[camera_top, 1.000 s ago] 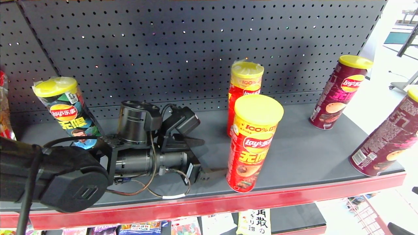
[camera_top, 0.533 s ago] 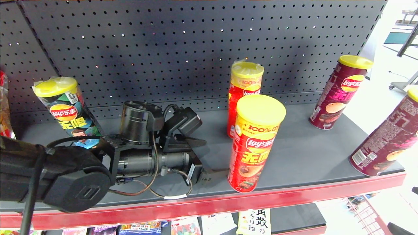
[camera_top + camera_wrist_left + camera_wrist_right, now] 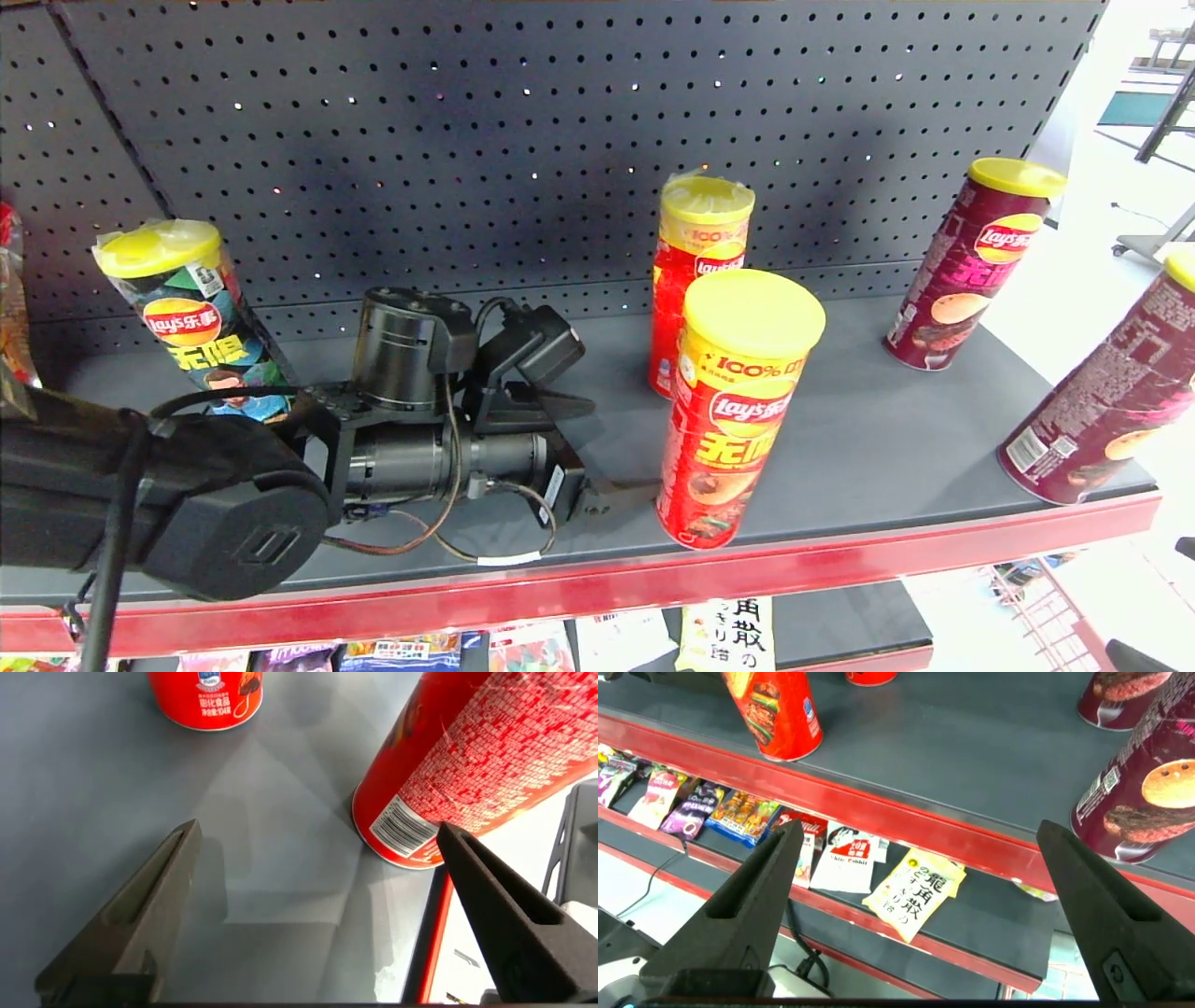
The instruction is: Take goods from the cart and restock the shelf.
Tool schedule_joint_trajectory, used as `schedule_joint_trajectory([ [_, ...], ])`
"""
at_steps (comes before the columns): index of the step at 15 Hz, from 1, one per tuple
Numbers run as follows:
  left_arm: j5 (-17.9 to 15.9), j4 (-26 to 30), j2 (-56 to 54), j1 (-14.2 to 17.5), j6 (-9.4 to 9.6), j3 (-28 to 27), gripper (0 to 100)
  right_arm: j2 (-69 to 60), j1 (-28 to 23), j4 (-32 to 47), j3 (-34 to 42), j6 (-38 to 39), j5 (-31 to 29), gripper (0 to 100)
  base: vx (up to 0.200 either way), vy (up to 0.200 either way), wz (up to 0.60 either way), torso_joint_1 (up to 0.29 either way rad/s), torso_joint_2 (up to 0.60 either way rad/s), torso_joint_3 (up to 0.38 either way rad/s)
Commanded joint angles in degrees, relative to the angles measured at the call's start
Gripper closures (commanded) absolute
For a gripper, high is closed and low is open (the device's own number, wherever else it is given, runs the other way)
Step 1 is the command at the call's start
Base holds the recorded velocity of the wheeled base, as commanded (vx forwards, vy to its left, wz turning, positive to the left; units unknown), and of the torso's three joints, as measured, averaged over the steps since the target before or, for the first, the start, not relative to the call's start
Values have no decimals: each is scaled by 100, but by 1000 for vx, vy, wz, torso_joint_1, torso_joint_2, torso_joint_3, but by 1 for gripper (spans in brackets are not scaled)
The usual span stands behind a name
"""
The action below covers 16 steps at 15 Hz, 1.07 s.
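Left pincer (image 3: 616,446) low on shelf (image 3: 868,439), jaws apart, empty. Red crisp tube (image 3: 733,420) stands just beyond its tips, near the front lip. Right pincer (image 3: 920,831) apart, empty. Judged: tube placed, release stage. Next: retract left arm straight, without clipping the tube.

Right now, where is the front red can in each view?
Head view: front red can stands mid-shelf, near the front edge.
Left wrist view: the can is beside one fingertip of the open left hand.
Right wrist view: on the shelf above the snack packets.
Shared landmark: red shelf edge.
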Motion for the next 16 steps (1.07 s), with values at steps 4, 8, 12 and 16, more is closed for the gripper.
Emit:
schedule_joint_trajectory([
  [4,-1,-3,124,-52,-5,-128,0,3,8,-1,-1,-1,-2,0,0,0,0,0,0,0],
  [8,-1,-3,168,-52,-5,-207,0,3,-1,-1,-1,-1,-2,0,0,0,0,0,0,0],
  [12,79,-3,-139,-26,-5,100,0,-41,-1,-1,70,-1,6,0,0,0,0,0,0,0],
  [16,413,68,-2038,440,-40,1752,0,-419,-18,-1,395,34,-117,0,0,0,0,0,0,0],
])
